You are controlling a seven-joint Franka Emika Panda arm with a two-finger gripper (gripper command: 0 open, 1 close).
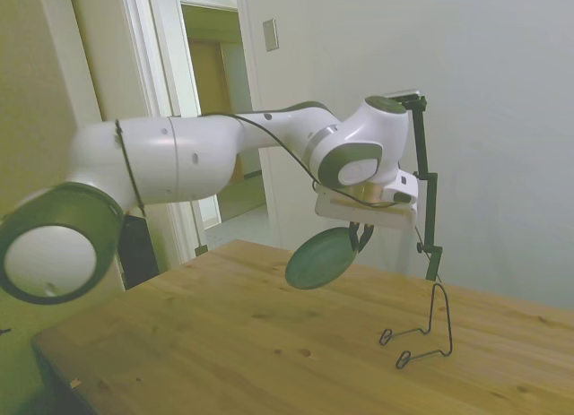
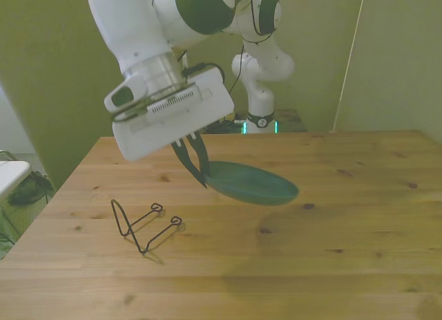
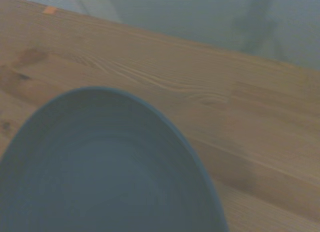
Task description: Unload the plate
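One plate (image 2: 252,183) is held in the air by the gripper (image 2: 195,164), whose fingers are closed on its rim. It is carried clear of the table (image 2: 345,251), tilted, its body reaching away from the gripper toward the front view's right. The wire stand (image 2: 141,227) is seen empty, below and toward the front view's left. The plate is round, dark green, matte, with a shallow raised rim.
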